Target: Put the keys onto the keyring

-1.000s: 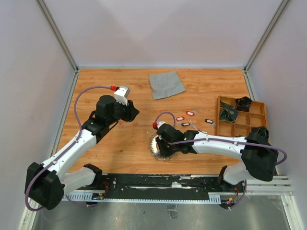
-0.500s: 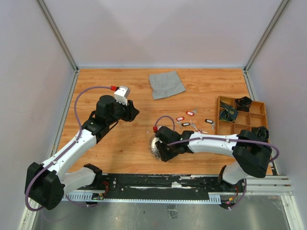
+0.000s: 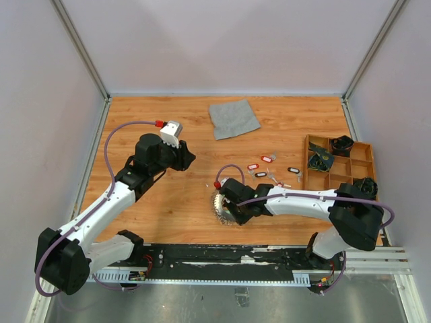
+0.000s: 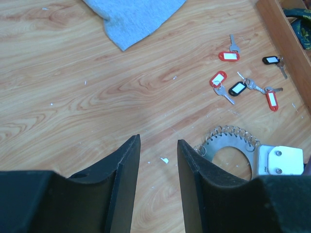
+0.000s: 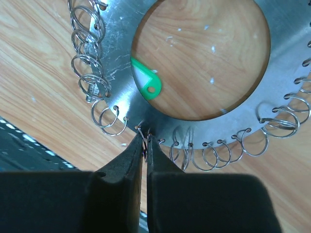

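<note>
Since the right arm reaches across to the near middle of the table [image 3: 168,202], the overhead view shows the right gripper [image 3: 225,214] low over the near edge of the keyring [image 3: 217,202], which lies flat on the wood. The keys [image 3: 267,159] are scattered loose just to the far right of it, none visibly threaded from here. A wooden tray [image 3: 367,156] stands to the right and a grey cloth [image 3: 234,118] lies at the far side. The left gripper [image 3: 190,160] hangs well to the left of the ring, probably parked clear so the right arm has room.

Seen by the left wrist, the left gripper [image 4: 158,141] has its jaws partly spread with only bare wood between them; it holds nothing. Beyond it lie the keyring [image 4: 214,144], the red- and black-tagged keys [image 4: 238,88] and the cloth [image 4: 133,17].

Seen by the right wrist, the right gripper [image 5: 145,141] is pressed together at the near rim of the keyring [image 5: 114,46], its tips pinching a thin wire loop [image 5: 143,132] of the fringe, likely to steady or lift it for threading. A green tag [image 5: 148,82] lies at the left edge of the central hole; whether it is hooked on I cannot tell.
</note>
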`<state>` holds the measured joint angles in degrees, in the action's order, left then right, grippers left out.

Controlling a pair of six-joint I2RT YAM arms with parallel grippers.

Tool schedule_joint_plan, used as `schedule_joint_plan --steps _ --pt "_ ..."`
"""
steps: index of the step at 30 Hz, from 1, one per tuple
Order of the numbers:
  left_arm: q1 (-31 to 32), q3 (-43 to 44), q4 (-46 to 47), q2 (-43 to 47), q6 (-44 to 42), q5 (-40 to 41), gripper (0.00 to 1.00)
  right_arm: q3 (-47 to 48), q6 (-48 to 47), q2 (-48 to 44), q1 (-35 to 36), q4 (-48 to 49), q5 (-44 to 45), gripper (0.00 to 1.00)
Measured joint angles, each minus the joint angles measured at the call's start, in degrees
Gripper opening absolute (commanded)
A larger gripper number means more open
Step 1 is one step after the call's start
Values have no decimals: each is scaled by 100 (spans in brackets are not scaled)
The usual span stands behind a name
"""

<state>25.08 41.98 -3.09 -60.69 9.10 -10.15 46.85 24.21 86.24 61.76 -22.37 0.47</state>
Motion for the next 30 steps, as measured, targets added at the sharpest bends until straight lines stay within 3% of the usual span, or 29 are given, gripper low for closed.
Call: schedule_joint_plan --steps 13,17,22,30 --pt "-7 0 0 0 -2 2 42 -332 -2330 -216 0 695 -4 2" --pt "-20 0 0 0 -2 2 42 -378 -2780 -223 0 931 -63 15" --pt "-22 0 0 0 -2 2 42 -570 -2857 -535 -2 955 299 29" --pt "-22 0 0 11 -2 2 42 -599 -1982 -1375 -144 684 1248 24"
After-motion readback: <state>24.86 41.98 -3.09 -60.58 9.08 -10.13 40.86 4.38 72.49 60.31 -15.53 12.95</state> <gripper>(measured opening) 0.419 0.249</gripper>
